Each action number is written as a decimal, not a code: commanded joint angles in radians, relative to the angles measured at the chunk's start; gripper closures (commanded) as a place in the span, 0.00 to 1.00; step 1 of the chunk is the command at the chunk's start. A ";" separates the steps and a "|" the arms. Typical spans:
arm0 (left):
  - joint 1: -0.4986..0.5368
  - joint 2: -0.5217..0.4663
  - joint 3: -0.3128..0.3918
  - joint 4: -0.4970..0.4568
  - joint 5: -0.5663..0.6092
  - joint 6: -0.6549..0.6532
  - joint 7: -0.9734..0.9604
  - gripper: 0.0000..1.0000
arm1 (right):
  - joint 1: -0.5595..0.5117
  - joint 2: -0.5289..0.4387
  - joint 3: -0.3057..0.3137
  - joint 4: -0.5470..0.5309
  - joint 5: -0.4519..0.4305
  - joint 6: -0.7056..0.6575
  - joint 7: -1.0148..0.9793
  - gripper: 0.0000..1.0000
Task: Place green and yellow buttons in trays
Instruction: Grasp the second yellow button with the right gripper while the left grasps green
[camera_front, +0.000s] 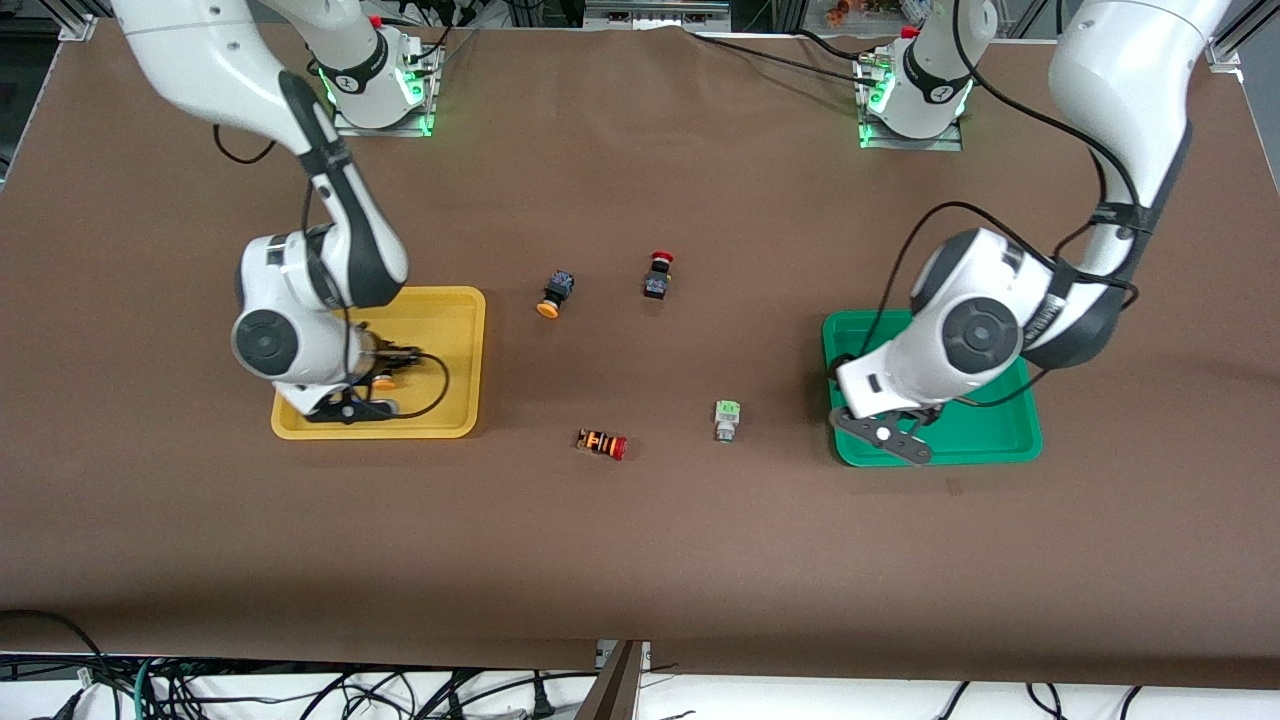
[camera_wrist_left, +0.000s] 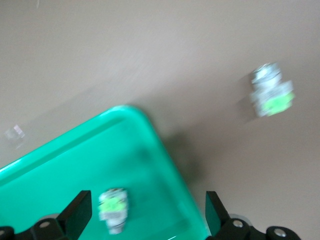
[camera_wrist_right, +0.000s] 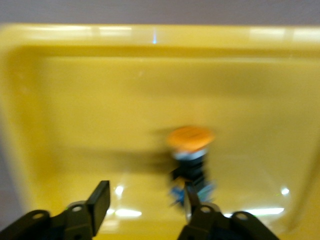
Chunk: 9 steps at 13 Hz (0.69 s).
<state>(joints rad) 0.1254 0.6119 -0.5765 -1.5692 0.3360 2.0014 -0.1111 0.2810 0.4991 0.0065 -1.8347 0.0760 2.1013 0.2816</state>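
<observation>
Right gripper (camera_wrist_right: 145, 207) over the yellow tray (camera_front: 455, 310), fingers spread, holding nothing. An orange-capped button (camera_wrist_right: 190, 150) lies in that tray just beside one fingertip; whether they touch, cannot tell. In the front view the wrist hides most of this button.

Left gripper (camera_wrist_left: 147, 212) over the green tray (camera_front: 1000, 440), fingers apart and released. A green-capped button (camera_wrist_left: 114, 209) lies in that tray between the fingers, blurred; the arm hides it from the front camera.

Relative to the green tray, toward the right arm's end of the table: second green-capped button (camera_front: 727, 419) near, a black red-capped button (camera_front: 602, 443) farther along, then a striped red-capped button and a second orange-capped button.
</observation>
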 joint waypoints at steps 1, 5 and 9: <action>-0.157 0.162 0.015 0.191 0.011 -0.007 -0.166 0.00 | 0.017 -0.019 0.149 -0.021 0.005 0.023 0.296 0.00; -0.207 0.278 0.040 0.180 0.021 0.241 -0.280 0.00 | 0.053 0.021 0.274 -0.107 0.005 0.192 0.565 0.00; -0.355 0.321 0.170 0.173 0.032 0.327 -0.337 0.17 | 0.109 0.074 0.282 -0.175 0.001 0.351 0.665 0.00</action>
<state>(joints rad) -0.1285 0.9271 -0.4798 -1.4300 0.3388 2.3302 -0.4034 0.3835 0.5699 0.2853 -1.9721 0.0758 2.3916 0.9137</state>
